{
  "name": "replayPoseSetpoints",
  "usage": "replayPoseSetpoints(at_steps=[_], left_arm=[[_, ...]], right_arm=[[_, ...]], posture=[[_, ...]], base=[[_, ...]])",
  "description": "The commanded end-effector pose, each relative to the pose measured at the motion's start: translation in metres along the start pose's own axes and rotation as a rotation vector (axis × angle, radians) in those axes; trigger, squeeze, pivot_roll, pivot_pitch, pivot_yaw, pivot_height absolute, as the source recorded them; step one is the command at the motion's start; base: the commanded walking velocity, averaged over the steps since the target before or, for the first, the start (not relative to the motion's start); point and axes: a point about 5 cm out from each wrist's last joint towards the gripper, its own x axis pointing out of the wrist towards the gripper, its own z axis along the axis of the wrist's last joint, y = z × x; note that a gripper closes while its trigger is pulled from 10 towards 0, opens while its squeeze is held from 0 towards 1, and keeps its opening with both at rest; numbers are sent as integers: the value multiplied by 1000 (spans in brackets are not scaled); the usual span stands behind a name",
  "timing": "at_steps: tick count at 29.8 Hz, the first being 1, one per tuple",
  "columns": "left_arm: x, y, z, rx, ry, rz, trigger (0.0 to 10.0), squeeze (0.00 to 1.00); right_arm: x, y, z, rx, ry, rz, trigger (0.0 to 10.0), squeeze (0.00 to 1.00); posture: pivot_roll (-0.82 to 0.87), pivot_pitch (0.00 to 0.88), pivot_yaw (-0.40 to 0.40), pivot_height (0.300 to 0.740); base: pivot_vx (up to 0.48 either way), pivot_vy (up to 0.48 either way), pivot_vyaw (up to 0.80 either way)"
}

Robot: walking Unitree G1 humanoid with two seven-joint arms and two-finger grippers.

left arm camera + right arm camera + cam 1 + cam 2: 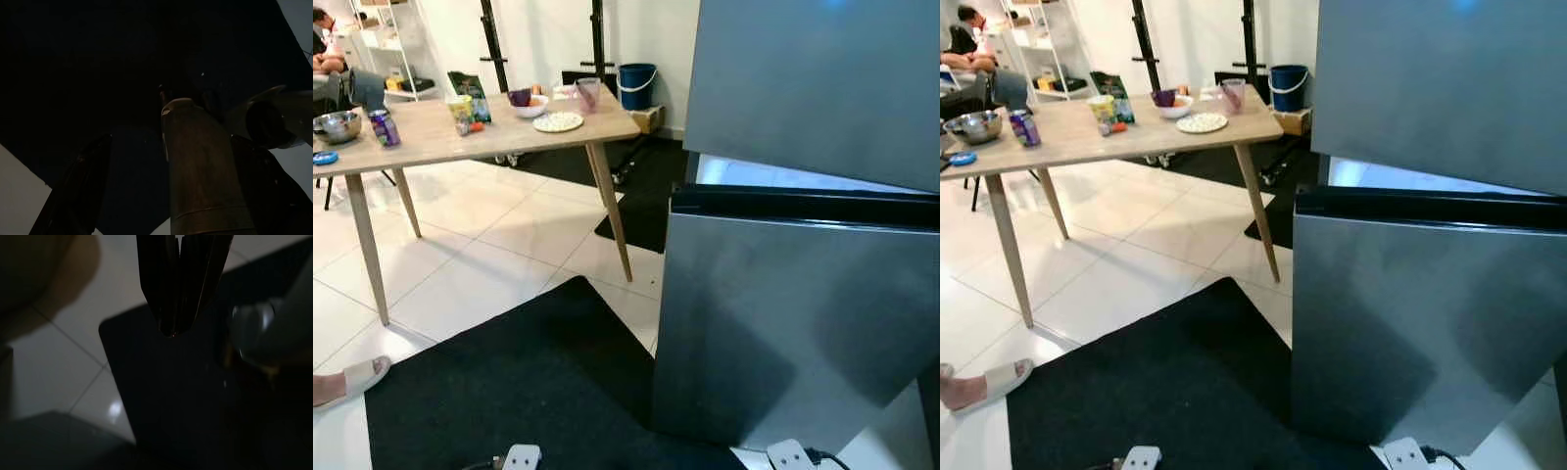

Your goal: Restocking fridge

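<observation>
The left pincer (166, 196) grips a dark bottle (205, 176) between spread fingers, its long axis along them, neck pointing down at the black mat (529, 382), while the right pincer (178, 308) hangs closed before the grey fridge (803, 294), above the floor

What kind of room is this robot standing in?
Probably a home kitchen or dining area: a steel fridge stands on the right, a wooden table holds bowls and snacks, and the floor is white tile with a black mat.
</observation>
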Motion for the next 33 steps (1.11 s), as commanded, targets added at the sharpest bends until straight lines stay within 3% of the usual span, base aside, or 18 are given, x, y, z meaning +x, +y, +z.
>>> replayPoseSetpoints(at_steps=[1, 7, 18, 33], left_arm=[[0, 1, 1, 14, -4, -1, 10000, 0], [0, 1, 3, 21, -7, -2, 10000, 0], [0, -1, 3, 21, -5, -7, 10000, 0], [0, -1, 2, 24, -5, -6, 10000, 0]], right_arm=[[2, 1, 13, 45, -69, 12, 10000, 0], [4, -1, 44, 89, -210, 56, 10000, 0], [2, 4, 71, 109, -339, 214, 10000, 0], [-2, -12, 94, 174, -453, 193, 10000, 0]], posture=[[-159, 15, 39, 740], [-163, 13, 42, 740], [-168, 13, 40, 740], [-165, 14, 33, 740]], base=[[341, 0, 0], [353, 0, 0], [368, 0, 0], [370, 0, 0]])
